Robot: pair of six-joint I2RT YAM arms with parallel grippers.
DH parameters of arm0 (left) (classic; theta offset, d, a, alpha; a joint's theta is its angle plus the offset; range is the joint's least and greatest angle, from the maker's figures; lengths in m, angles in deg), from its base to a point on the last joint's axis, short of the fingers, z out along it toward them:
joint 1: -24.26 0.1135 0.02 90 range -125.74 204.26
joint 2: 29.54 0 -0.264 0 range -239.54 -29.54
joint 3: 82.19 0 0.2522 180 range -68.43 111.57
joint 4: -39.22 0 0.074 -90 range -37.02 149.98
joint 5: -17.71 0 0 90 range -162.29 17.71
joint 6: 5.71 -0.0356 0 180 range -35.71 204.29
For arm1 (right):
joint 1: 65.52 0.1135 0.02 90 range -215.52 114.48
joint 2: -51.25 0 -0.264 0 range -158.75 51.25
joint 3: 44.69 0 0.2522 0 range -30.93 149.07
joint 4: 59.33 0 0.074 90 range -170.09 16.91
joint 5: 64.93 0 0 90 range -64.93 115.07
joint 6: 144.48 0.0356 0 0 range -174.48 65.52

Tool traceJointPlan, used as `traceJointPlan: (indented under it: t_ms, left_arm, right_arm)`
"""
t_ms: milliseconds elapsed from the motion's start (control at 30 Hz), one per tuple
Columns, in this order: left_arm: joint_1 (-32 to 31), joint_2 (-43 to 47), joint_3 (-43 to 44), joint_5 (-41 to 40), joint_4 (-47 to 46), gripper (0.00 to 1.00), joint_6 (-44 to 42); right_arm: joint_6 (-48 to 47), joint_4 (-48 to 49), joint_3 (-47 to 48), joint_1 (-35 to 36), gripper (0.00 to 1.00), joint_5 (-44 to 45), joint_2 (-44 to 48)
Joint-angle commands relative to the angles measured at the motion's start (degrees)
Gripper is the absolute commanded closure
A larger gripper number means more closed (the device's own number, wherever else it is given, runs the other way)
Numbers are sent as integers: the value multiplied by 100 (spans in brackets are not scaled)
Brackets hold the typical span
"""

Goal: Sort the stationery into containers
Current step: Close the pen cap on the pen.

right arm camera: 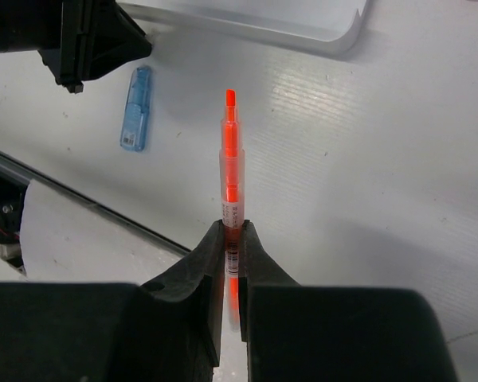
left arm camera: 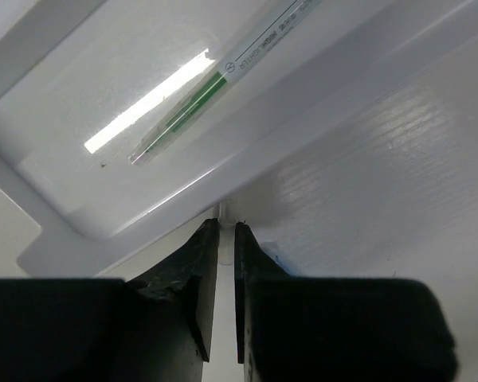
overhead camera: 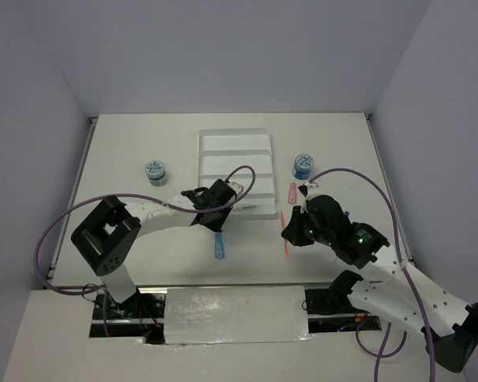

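Note:
The white divided tray [overhead camera: 233, 140] lies at the table's middle back. A grey-green pen [left arm camera: 193, 109] rests in its nearest compartment. My left gripper [overhead camera: 217, 216] hangs at the tray's near edge [left arm camera: 143, 215]; its jaws are closed on a small, thin, clear whitish thing. A short blue stick [overhead camera: 219, 245] lies on the table just in front of it. My right gripper [right arm camera: 233, 227] is shut on an orange pen [right arm camera: 231, 151], which it holds a little above the table; the same pen [overhead camera: 286, 239] shows right of the tray.
Two round patterned tubs stand on the table, one [overhead camera: 155, 172] left of the tray and one [overhead camera: 303, 165] right of it. A pink stick [overhead camera: 291, 192] lies beside the right tub. The blue stick [right arm camera: 136, 119] and the left arm [right arm camera: 80, 40] appear left of the orange pen.

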Motion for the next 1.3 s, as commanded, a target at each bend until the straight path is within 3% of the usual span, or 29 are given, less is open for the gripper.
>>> traceJointPlan:
  t_ms: [0,133,333,500,633,700,867,1000,1267]
  left_arm:
    - [-108,114,279,170,22,90,-8]
    - [-327,421,481,363,-13,100,10]
    - [-477,1107,832,540,-224,100,325]
    - [-460,2097,685,-330,-1505,100,1247]
    - [-407,3013,-194,-647,-3026,100,2170]
    - [-390,3425,-536,-735,-3666,100,2356]
    - [-372,3727,-696,-551,-4013,100,2400]
    - [-363,3946,-1117,-209,-4818,100,2305]
    - [-363,4034,-1162,196,-4936,100,1979]
  right_arm:
    - [-73,7,288,58,100,79,47]
    - [-82,120,279,67,100,26,74]
    - [93,1075,-19,84,100,8,678]
    - [700,2816,-766,110,100,-475,997]
    - [937,4144,-1066,163,100,-721,586]
    - [938,4374,-987,216,100,-888,234]
    - [666,4454,-391,269,100,-1002,-330]
    - [656,4568,-108,374,100,-1283,-725]
    - [446,4612,-38,620,100,-1372,-787]
